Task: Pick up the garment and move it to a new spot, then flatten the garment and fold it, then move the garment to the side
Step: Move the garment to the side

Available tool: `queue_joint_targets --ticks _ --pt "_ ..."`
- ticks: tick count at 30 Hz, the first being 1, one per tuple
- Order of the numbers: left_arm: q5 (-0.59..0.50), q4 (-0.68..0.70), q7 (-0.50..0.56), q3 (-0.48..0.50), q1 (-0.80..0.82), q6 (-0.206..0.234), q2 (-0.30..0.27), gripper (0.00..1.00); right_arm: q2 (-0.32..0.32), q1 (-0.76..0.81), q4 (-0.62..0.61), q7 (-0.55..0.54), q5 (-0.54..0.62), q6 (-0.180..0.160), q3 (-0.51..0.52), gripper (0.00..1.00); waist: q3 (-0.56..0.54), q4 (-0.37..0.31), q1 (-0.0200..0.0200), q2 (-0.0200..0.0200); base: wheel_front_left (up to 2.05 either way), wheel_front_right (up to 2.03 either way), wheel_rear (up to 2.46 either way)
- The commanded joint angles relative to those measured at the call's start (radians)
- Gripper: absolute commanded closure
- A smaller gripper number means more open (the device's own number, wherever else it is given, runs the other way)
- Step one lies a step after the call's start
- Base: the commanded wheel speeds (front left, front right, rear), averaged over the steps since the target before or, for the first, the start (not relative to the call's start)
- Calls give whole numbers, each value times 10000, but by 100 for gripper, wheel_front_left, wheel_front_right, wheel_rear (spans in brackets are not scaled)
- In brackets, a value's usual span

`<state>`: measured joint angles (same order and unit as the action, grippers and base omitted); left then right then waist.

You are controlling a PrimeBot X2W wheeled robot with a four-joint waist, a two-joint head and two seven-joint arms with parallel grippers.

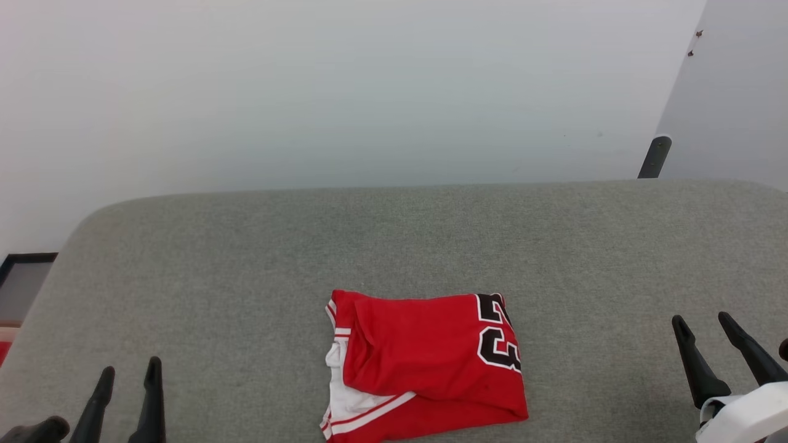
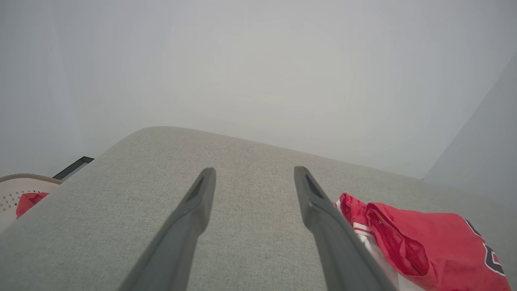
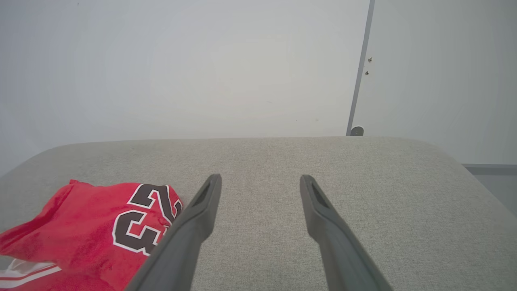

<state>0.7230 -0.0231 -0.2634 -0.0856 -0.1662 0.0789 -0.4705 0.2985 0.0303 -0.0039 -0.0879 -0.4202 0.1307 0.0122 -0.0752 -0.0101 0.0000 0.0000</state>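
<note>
On grey pad point(image 1: 246, 277), folded garment point(image 1: 425, 363), lettering point(image 1: 497, 335) partly hidden.

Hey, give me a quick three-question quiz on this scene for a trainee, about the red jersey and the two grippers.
1. True or false: the left gripper and the right gripper both stand open, touching no cloth.
2. How does the garment lie? A) spread out flat B) folded, on the grey padded surface between the grippers C) hanging off the far edge.
3. Fill in: the garment's numerals are ___, outlined in white.
Key: 1 true; 2 B; 3 black.
</note>
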Motion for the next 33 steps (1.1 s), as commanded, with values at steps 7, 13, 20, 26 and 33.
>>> queue_joint_targets --ticks 7,13,20,26,33 --pt "-110 17 -6 198 -156 -144 142 0 -163 350 -293 -189 185 1 131 0 -58 30 0 0 0 0 0" --pt "-108 47 46 78 127 -201 239 0 -181 297 -421 -425 114 1 67 0 30 254 0 0 0 0 0" --pt "-199 -82 291 -397 839 -111 537 0 -236 -88 -256 -1120 -23 1 -137 0 232 949 0 0 0 0 0" --pt "-401 -219 509 -1075 1389 -156 935 0 -254 -440 113 -2337 -122 1 -454 0 489 1757 0 0 0 0 0" --pt "-596 -487 562 -1622 2071 -343 1291 0 -144 -930 510 -3686 -323 1 -752 0 1120 2586 0 0 0 0 0"
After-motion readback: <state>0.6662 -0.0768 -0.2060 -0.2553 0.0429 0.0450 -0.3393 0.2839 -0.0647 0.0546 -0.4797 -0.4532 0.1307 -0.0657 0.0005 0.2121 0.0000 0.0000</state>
